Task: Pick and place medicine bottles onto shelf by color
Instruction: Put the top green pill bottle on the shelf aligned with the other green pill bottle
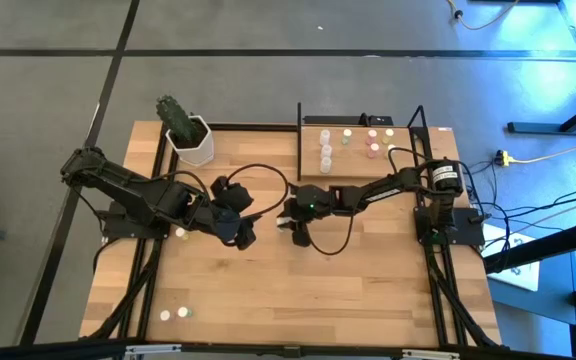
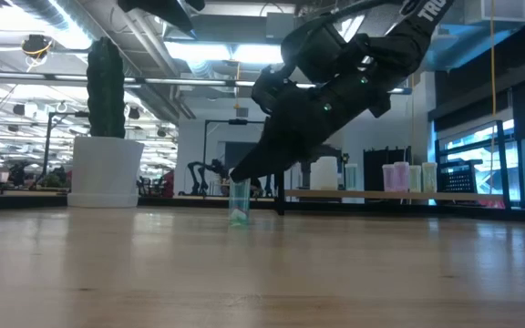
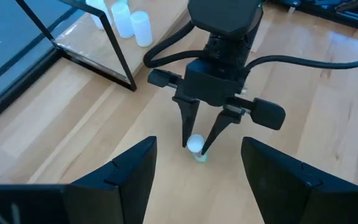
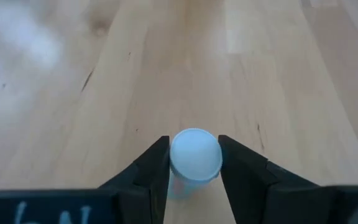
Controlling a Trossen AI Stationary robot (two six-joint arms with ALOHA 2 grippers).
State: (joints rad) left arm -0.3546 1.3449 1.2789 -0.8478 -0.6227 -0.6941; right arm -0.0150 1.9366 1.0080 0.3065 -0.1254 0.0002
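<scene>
Right end effector [image 4: 194, 163]: closed on upright bottle [image 4: 195, 155], standing on desk [image 1: 298, 290] at centre. Left end effector [image 3: 196, 168]: spread wide, empty, just left of bottle. Shelf [image 1: 408, 165]: far right, carrying several bottles.

Grey floor [image 1: 268, 90] crossed by dark seams around the wooden table [image 1: 298, 290]; bright ceiling strip lights [image 2: 235, 55] (long rows), tall windows [image 2: 518, 155] at one side.

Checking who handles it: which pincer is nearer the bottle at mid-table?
Right. The right pincer is closed around the bottle; the left pincer hovers open, apart.
</scene>
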